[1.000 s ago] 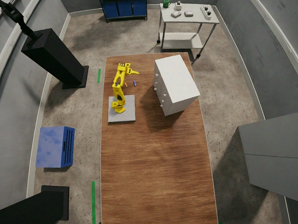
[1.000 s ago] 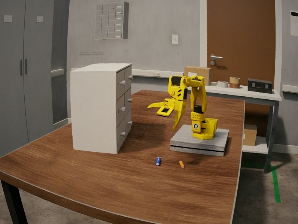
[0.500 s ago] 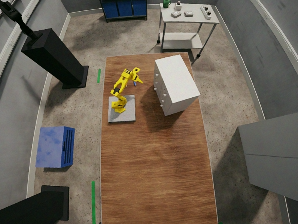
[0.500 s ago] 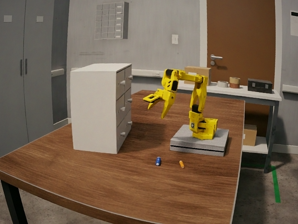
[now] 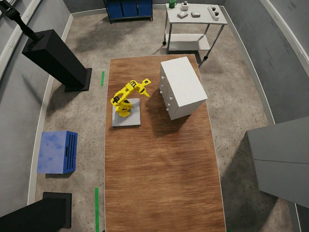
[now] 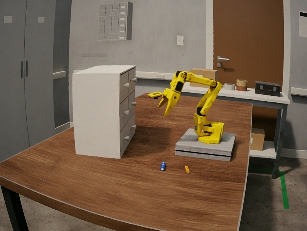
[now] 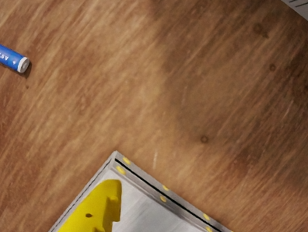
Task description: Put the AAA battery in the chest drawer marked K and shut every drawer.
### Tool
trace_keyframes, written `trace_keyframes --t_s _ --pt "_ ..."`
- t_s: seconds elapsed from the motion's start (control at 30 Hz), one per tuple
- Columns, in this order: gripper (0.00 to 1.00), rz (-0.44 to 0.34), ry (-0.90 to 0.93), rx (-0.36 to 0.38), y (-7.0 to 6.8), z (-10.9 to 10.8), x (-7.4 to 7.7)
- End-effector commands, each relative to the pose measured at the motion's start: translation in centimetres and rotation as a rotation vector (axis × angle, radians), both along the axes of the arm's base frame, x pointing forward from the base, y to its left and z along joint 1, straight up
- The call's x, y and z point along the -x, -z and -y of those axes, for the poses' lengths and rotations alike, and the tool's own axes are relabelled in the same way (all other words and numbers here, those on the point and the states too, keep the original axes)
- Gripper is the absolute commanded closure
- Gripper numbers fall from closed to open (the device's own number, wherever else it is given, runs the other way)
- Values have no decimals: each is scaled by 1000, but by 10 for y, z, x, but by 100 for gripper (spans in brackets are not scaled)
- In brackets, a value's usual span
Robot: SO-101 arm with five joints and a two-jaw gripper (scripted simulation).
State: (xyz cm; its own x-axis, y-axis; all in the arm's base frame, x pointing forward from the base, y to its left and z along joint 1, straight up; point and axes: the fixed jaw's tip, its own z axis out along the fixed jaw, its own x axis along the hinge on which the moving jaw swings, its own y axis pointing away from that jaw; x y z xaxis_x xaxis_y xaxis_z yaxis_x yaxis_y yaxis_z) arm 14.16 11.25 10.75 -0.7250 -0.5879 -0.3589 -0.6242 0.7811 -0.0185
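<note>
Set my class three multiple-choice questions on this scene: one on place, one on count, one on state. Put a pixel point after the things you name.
1. Where is the blue battery [image 6: 162, 166] [image 7: 11, 58]?
A: on the slab
B: on the table [image 5: 159, 174] [image 6: 111, 186] [image 7: 97, 97]
C: on the trolley

2. How many knobs [image 5: 162, 77] [image 6: 126, 85] show?
A: four
B: five
C: six

3. How are the drawers [image 5: 164, 86] [image 6: 123, 95]?
A: all shut
B: one pulled out
C: all pulled out

1 B: it lies on bare wood.
2 C: three rows of two.
3 A: their fronts sit flush with the chest [image 5: 182, 79] [image 6: 96, 111].
</note>
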Motion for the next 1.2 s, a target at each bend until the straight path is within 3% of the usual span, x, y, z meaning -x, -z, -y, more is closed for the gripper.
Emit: trace_keyframes --t_s 0.0,0.4,0.53,1.03,1.17 --pt "50 42 101 -28 1 18 -5" --pt "50 125 418 -59 19 73 -6" --pt "50 138 464 -61 22 80 -5" --pt "50 138 464 -61 22 80 -5" --pt "50 172 469 -76 24 78 -18"
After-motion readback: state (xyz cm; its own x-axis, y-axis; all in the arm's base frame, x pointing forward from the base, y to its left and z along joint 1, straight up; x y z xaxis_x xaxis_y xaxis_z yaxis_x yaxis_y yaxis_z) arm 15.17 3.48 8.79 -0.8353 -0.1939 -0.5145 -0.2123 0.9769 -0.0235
